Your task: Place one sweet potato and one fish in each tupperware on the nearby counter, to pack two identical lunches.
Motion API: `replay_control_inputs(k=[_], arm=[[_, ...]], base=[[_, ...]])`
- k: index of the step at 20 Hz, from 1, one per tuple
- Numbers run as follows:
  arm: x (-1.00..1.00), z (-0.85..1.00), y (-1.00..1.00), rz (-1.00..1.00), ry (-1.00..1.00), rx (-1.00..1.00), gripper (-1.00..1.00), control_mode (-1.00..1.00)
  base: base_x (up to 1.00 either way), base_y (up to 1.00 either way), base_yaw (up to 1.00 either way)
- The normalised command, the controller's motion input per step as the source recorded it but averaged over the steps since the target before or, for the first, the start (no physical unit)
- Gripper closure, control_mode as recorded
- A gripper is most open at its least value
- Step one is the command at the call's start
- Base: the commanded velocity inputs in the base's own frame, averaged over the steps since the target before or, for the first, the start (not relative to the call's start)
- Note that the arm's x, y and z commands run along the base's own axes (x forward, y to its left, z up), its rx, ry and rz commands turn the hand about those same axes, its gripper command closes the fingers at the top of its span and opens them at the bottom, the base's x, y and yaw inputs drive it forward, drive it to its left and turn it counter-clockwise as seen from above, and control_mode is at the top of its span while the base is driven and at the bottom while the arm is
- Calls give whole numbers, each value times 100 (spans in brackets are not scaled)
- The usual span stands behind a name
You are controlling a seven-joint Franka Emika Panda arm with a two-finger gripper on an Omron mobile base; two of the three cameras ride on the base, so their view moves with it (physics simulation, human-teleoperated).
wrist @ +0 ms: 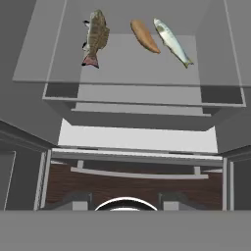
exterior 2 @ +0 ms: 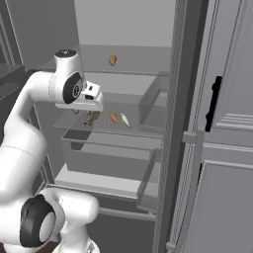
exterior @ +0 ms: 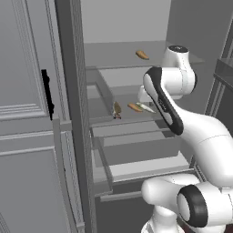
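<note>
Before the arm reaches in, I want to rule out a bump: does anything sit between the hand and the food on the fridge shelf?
Nothing visible does. In the hand view the brown fish, sweet potato and silvery fish lie apart on the open glass shelf, with no item in front of them. Another sweet potato sits one shelf higher.

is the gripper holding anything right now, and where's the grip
Nothing is held. The gripper has nothing between its fingertips; the dark fish, sweet potato and pale fish lie on the fridge shelf.
</note>
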Motion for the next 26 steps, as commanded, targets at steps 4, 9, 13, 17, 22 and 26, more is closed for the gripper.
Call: replay_control_inputs(k=[4, 9, 13, 17, 22, 26], arm=[[-14, -17, 23, 0, -5, -2, -100, -100], [-2, -53, 36, 0, 14, -8, -100, -100], [21, -35, 8, 0, 13, -6, -100, -100], [50, -8, 0, -1, 1, -3, -100, -100], [49, -1, 17, -5, -1, -1, -100, -100], [14, 2, 13, 0, -10, 0, -100, -100]], base=[[0, 0, 0], [0, 0, 0], [0, 0, 0], [0, 0, 0], [0, 0, 0], [0, 0, 0]])
